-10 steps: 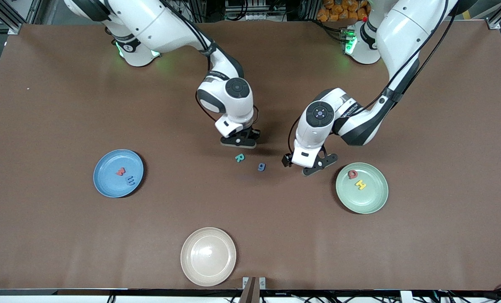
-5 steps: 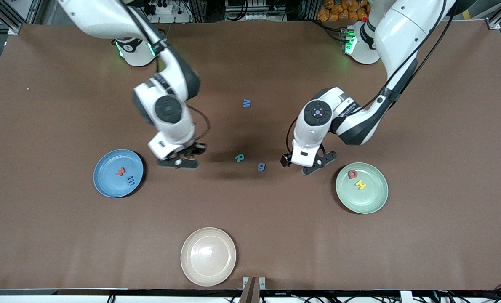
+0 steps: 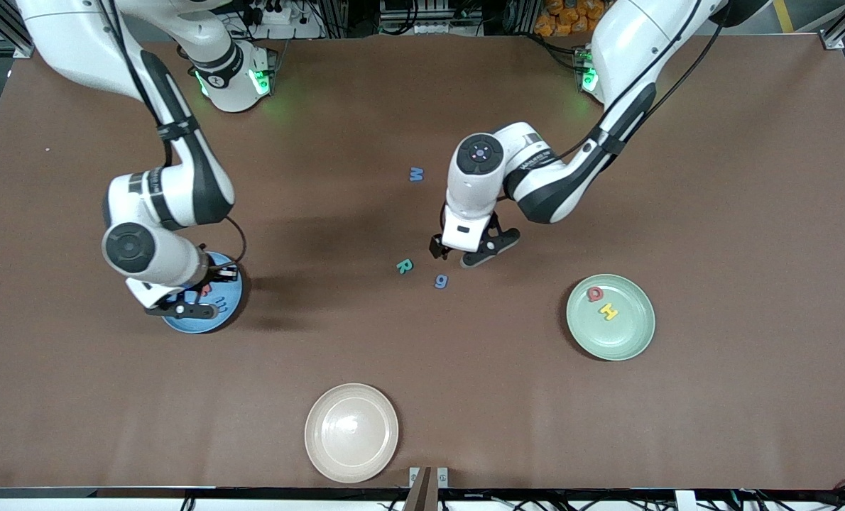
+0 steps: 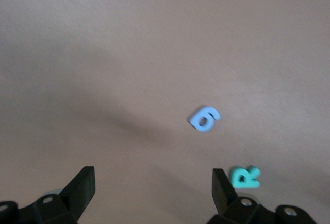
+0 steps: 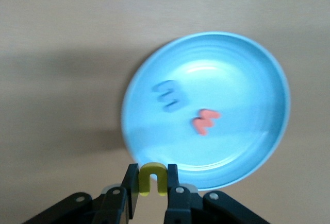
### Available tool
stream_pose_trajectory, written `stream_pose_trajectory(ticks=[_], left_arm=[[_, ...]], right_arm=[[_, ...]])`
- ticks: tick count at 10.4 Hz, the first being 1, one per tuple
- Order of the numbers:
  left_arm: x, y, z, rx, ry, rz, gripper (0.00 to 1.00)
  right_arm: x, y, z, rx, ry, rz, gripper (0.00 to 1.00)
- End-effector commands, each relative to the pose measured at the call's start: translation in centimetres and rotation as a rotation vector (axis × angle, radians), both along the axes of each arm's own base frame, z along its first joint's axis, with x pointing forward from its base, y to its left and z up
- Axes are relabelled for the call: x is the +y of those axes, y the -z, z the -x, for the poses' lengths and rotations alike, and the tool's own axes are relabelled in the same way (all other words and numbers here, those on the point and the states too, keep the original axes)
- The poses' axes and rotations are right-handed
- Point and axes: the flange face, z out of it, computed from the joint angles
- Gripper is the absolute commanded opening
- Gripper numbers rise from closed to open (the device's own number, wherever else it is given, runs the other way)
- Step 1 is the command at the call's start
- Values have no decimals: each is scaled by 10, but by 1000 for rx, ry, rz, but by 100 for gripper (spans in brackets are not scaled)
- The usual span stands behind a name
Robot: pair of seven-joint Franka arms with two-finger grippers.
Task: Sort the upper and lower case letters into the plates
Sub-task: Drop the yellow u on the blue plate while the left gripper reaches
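Yellow letter u is sitting pinched in the right gripper over the blue plate; releasing it low should stop bouncing; the left gripper is hovering spread wide over the g.

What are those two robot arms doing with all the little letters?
They are sorting toy letters into plates. The right end effector is shut on a yellow u and holds it over the blue plate, where a red letter and a blue letter already lie. The left end effector is open above the table near the blue g and the teal R. A blue M also waits on the table. The green plate holds a red Q and a yellow H.
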Motion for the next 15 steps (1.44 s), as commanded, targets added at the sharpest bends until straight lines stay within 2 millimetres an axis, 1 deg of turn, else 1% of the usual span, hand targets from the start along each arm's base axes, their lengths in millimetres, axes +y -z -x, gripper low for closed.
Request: stream_pose_trajectory(ticks=[1, 2, 3, 4, 5, 6, 7, 8, 10, 11, 12, 13, 14, 15], left_arm=[[-15, 3, 0, 1, -37, 4, 100], [-20, -1, -1, -1, -65, 19, 100], [-35, 1, 5, 2, -81, 30, 100], [-49, 2, 20, 5, -56, 29, 100], [-63, 4, 39, 25, -75, 32, 100], [-81, 12, 66, 43, -86, 20, 100], [-94, 28, 88, 62, -58, 1, 100], [-101, 35, 98, 65, -25, -7, 100], [-111, 35, 114, 60, 36, -9, 100], [-111, 35, 116, 59, 60, -14, 100], [-111, 36, 117, 58, 135, -17, 100], [-109, 35, 115, 54, 211, -18, 100], [-103, 37, 111, 55, 266, -26, 100], [-102, 39, 114, 64, 270, -29, 100]], right_arm=[[-19, 3, 3, 8, 0, -34, 34], [-18, 3, 2, 7, -2, -34, 81], [-12, -3, 2, -1, -5, -33, 100], [1, -10, -1, -10, -16, -36, 100], [13, -17, -5, -26, 5, -48, 100], [32, -26, -10, -50, 48, -65, 100], [60, -37, -14, -78, 101, -80, 100], [85, -46, -18, -101, 166, -89, 100], [127, -60, -28, -139, 268, -112, 100], [143, -68, -34, -153, 317, -129, 100], [149, -71, -38, -139, 346, -146, 100], [156, -76, -40, -132, 391, -183, 100], [158, -74, -39, -122, 426, -191, 100], [164, -74, -38, -121, 445, -189, 100]])
